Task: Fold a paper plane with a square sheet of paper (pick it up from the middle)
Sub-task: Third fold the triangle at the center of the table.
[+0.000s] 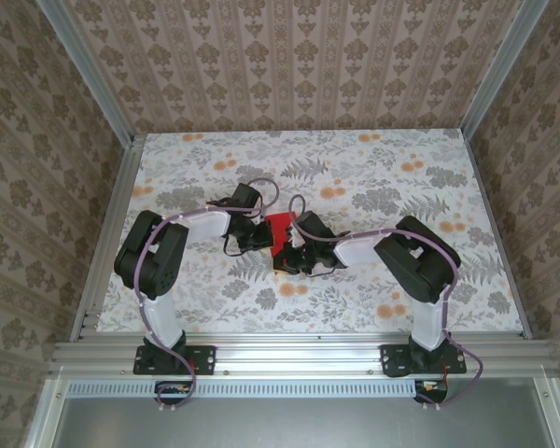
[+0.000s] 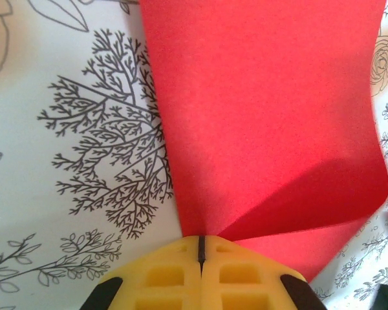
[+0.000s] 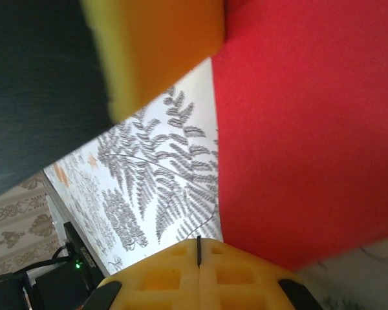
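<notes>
From above, the square sheet of paper [image 1: 278, 227] is in the middle of the flowery table [image 1: 373, 187]. The left gripper [image 1: 259, 236] and right gripper [image 1: 297, 259] crowd over it, so their fingers are hard to see. The left wrist view shows yellow fingers [image 2: 174, 278] pressed together, pinching the red sheet's edge. The sheet curls up on the right. The right wrist view shows its fingers [image 3: 168, 278] together too, right by the sheet's corner. I cannot tell if they pinch it.
</notes>
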`<state>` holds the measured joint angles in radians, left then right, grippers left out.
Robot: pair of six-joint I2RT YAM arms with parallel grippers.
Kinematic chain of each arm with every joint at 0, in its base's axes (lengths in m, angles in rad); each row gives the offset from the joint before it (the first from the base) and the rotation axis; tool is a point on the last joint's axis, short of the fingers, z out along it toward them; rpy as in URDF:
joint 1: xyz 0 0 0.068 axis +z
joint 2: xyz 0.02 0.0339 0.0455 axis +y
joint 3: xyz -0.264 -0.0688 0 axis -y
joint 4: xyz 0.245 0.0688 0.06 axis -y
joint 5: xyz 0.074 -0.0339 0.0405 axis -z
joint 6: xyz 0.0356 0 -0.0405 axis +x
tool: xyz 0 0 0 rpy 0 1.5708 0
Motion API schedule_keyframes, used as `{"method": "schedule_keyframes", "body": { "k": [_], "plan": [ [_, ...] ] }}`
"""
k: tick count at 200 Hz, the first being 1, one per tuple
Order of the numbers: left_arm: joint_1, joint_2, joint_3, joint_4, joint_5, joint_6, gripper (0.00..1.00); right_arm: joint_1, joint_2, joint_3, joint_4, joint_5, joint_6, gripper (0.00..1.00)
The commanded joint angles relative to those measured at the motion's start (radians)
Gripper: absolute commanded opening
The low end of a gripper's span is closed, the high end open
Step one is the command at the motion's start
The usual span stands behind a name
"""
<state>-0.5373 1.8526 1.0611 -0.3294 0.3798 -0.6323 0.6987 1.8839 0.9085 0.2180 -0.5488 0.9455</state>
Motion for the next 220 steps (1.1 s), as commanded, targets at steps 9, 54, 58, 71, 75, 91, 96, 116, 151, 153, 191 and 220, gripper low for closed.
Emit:
{"method": "schedule_keyframes", "body": {
  "k": [9,54,58,71,75,91,96,116,151,153,191,220],
  "plan": [
    [-0.003,0.076,-0.032,-0.085,-0.122,0.009,0.0,-0.046,-0.176,-0.051,0.009,0.104,-0.026,0.11],
    [-0.003,0.076,-0.031,-0.081,-0.117,0.01,0.0,-0.091,-0.15,-0.013,-0.092,0.123,-0.093,0.12],
    [-0.003,0.077,-0.031,-0.081,-0.117,0.01,0.0,-0.091,-0.14,-0.002,-0.097,0.119,-0.093,0.12],
    [-0.003,0.077,-0.029,-0.081,-0.115,0.011,0.0,-0.09,-0.109,0.021,-0.1,0.113,-0.09,0.12],
    [-0.002,0.077,-0.029,-0.08,-0.114,0.012,0.0,-0.09,-0.098,0.03,-0.1,0.11,-0.087,0.12],
    [-0.003,0.074,-0.029,-0.074,-0.106,0.015,0.0,-0.086,-0.065,0.052,-0.106,0.107,-0.083,0.12],
    [-0.003,0.074,-0.028,-0.073,-0.102,0.017,0.0,-0.084,-0.054,0.06,-0.111,0.107,-0.081,0.12],
    [-0.003,0.07,-0.025,-0.068,-0.089,0.026,0.0,-0.079,-0.013,0.103,-0.16,0.114,-0.077,0.12],
    [-0.003,0.062,-0.023,-0.063,-0.076,0.033,0.0,-0.071,0.019,0.137,-0.228,0.148,-0.062,0.11],
    [-0.003,0.062,-0.021,-0.063,-0.076,0.034,0.0,-0.071,0.019,0.136,-0.232,0.152,-0.06,0.11],
    [-0.003,0.053,-0.014,-0.063,-0.068,0.039,0.0,-0.071,0.034,0.131,-0.308,0.207,-0.036,0.11],
    [-0.003,0.052,-0.013,-0.064,-0.067,0.042,0.0,-0.071,0.038,0.122,-0.326,0.229,-0.013,0.11]
  ]
}}
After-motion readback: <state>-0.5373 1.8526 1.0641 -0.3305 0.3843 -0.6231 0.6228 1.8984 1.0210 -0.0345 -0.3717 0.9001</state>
